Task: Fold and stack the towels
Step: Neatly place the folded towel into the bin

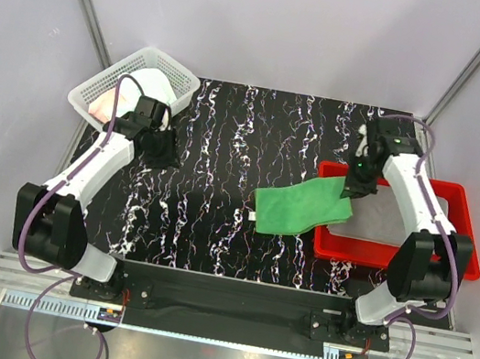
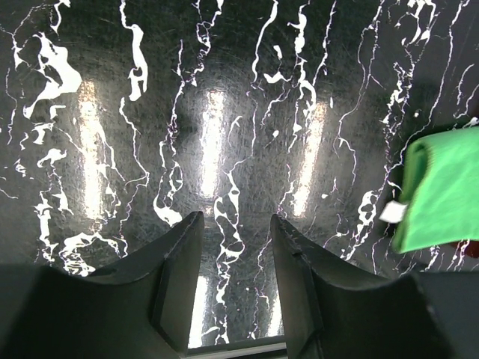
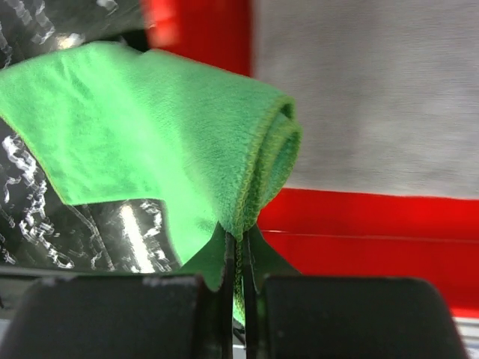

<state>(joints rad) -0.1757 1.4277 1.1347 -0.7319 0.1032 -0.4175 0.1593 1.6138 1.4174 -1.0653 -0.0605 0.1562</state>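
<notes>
right jaws pinch green towel over red tray.

top cam sits high up at the near edge, looking down on the whole desk. left wrist cam hangs close over the desk, peering forward past its own left pincer. right wrist cam is super close, right behind the right pincer. all three catch the green towel, left wrist only its edge at the right.

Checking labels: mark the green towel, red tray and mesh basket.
green towel (image 1: 300,207), top view, cloth's middle
red tray (image 1: 367,252), top view, near wall
mesh basket (image 1: 98,86), top view, left wall
</notes>
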